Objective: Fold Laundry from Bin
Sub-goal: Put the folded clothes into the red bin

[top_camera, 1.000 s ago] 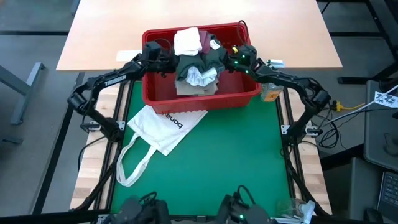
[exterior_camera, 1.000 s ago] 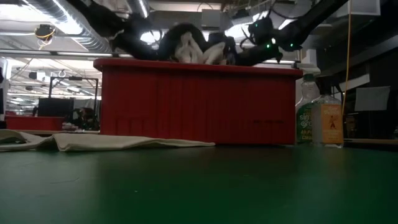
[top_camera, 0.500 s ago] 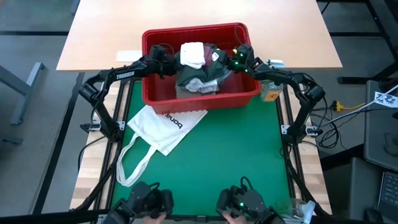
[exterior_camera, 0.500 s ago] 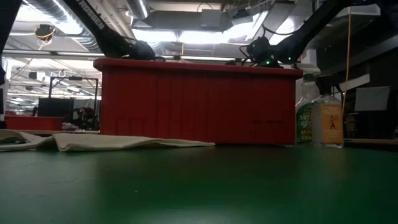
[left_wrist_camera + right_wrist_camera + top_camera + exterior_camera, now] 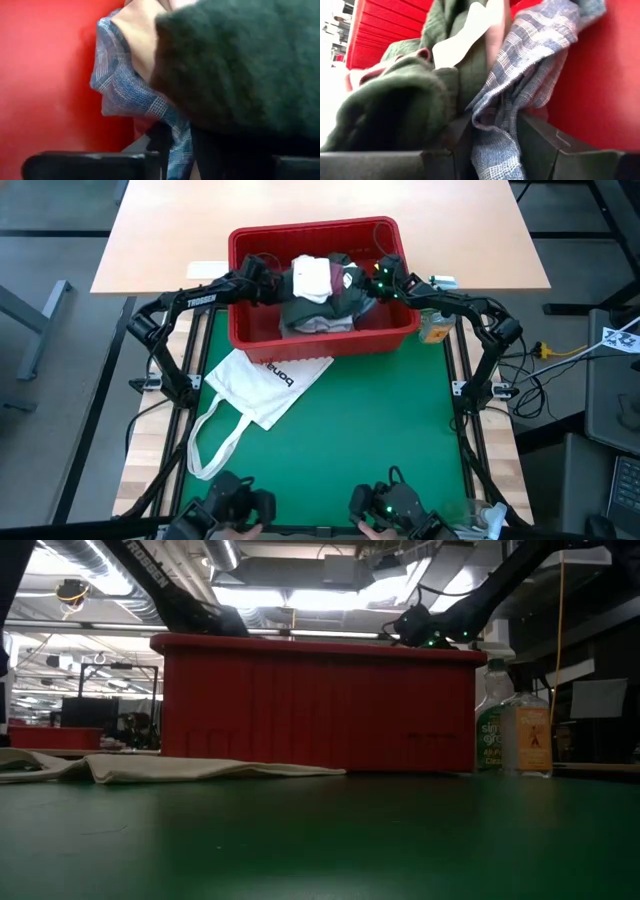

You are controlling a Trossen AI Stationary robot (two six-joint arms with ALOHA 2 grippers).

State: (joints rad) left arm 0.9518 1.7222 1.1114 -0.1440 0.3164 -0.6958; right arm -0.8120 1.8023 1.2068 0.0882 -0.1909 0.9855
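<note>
Red bin (image 5: 322, 338) at mat's (image 5: 350, 440) far edge (top open).

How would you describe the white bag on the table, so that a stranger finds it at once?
Start at the red basket at the far end of the green mat. Just in front of it, toward the left arm's side, the white bag lies flat. Unlike the clothes, it has black lettering and long straps.

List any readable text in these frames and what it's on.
"TROSSEN": white lettering on the left arm, high view.
"bona": black lettering on the white tote bag, upside down in the high view.
Bottle labels beside the red bin, low view: too blurred to read.
</note>
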